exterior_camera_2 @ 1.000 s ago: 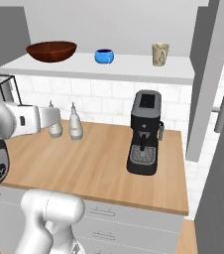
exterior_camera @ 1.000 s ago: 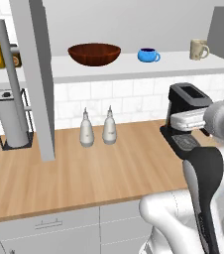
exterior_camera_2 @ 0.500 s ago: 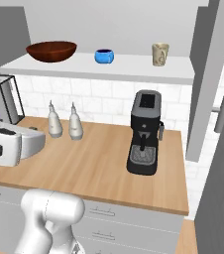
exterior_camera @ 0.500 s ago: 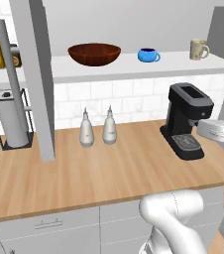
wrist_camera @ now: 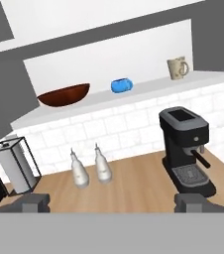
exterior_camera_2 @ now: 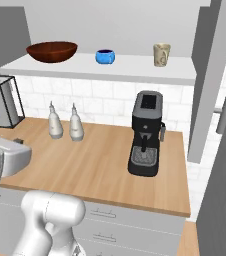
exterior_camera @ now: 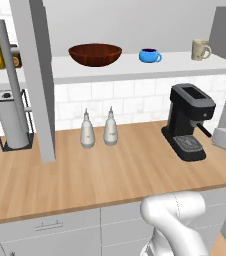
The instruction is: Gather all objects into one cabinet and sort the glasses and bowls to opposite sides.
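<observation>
On the cabinet's pale shelf board three pieces stand in a row. The brown bowl is at the left end. The blue cup is in the middle and the beige mug toward the right end. My gripper is open and holds nothing. It hangs back in front of the counter, at about the shelf's height and far from all three, looking across at them.
A black coffee machine stands on the wooden counter under the mug. Two white-grey shakers sit by the tiled wall. A paper-towel holder and a grey upright panel are at the left.
The arm has swung away from the coffee machine, down and outward toward the edge of both base views. The jaws stay open. Nothing on the shelf has moved.
</observation>
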